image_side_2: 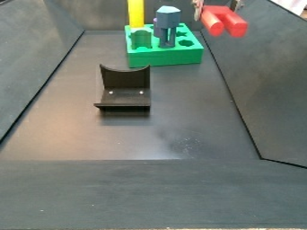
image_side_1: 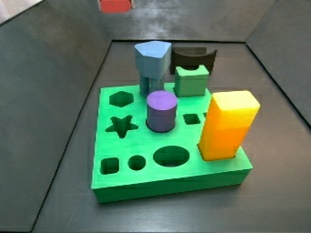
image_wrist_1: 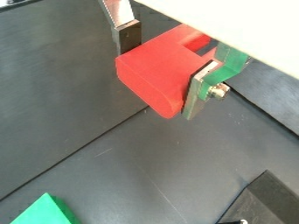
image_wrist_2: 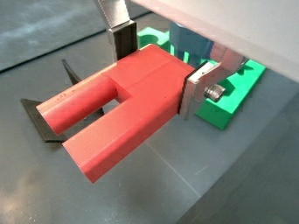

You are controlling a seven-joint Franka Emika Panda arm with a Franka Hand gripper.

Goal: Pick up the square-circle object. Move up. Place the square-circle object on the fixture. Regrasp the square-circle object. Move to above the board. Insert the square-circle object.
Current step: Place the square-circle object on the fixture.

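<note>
My gripper [image_wrist_1: 163, 63] is shut on the square-circle object [image_wrist_1: 156, 74], a red peg whose square and round prongs [image_wrist_2: 93, 118] stick out in a wrist view. In a side view the peg [image_side_2: 223, 22] hangs high in the air, right of the board [image_side_2: 164, 49], with the gripper [image_side_2: 223, 9] at the frame's top edge. The board [image_side_1: 134, 136] is a thick green slab with hexagon, star, round and square holes. The black fixture [image_side_2: 121, 90] [image_side_1: 191, 57] stands on the floor in front of the board, with nothing on it. It also shows behind the board.
Standing in the board are a blue hexagonal peg [image_side_1: 152, 62], a purple cylinder [image_side_1: 162, 111], a green cube [image_side_1: 192, 82] and a tall orange-yellow block [image_side_1: 228, 123]. Dark sloping walls [image_side_2: 48, 63] enclose the floor on both sides.
</note>
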